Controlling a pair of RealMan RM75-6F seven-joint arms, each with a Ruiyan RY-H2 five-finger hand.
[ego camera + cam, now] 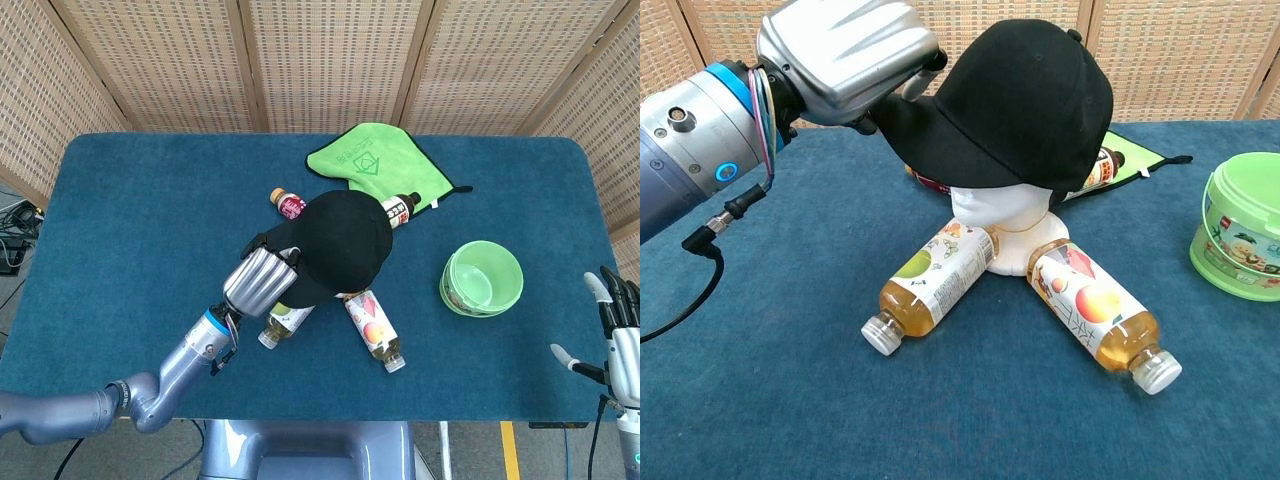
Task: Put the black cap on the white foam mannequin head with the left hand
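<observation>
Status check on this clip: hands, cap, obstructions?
Left hand gripping black cap brim. Cap sitting on mannequin head. Right hand open, idle. Bottles against base, not obstructing.

Table [130, 220] covered in dark blue carpet-like cloth; woven rattan screen panels [320, 60] in wooden frames behind; grey floor [15, 300] at the sides; even lighting.

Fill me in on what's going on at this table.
The left hand holds the black cap by its brim, and the cap sits over the white foam head, covering all but the lower face. Bottles lie around the head's base. The right hand hangs open at the table's edge, holding nothing. A green bucket and cloth sit nearby.
</observation>
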